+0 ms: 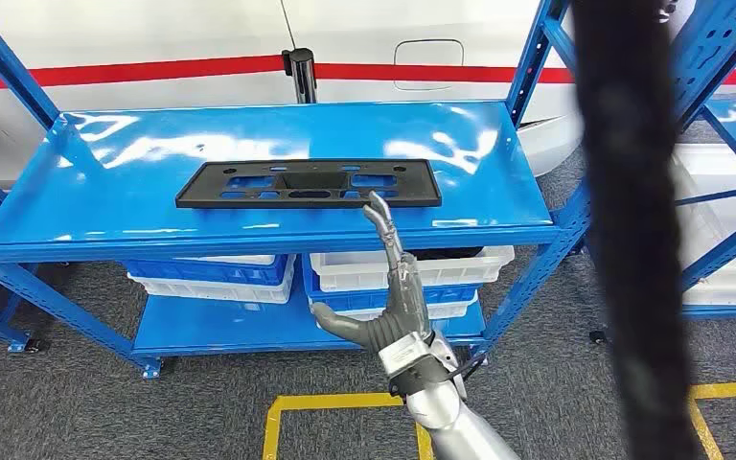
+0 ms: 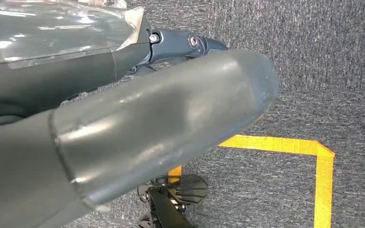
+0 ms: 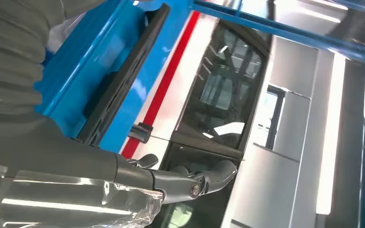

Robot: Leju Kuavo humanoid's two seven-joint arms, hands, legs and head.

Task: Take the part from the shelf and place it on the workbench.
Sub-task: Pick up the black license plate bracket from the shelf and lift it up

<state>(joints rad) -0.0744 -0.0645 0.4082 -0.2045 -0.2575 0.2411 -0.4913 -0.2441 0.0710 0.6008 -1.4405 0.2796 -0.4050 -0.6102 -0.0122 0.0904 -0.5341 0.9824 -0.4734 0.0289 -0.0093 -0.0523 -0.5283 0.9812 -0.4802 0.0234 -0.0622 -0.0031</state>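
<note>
Upward, right robot hand [image 1: 393, 302] reaches toward part [image 1: 307, 183], thumb spread.

part [image 1: 307, 183]: near edge partly hidden by right hand [image 1: 390, 287] fingertips
bins [image 1: 402, 271]: under shelf [image 1: 105, 153], mostly hidden
right side: blurred black bar [image 1: 632, 230]

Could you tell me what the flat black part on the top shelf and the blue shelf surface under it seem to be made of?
The flat black rectangular part with cut-outs looks like moulded plastic with a matte finish: it gives back almost no glare, and its openings have thin, even edges. The glossy blue shelf top looks like painted or coated sheet metal, since it carries bright, sharp reflections and has a folded front lip. Neither can be confirmed by sight alone.
</note>
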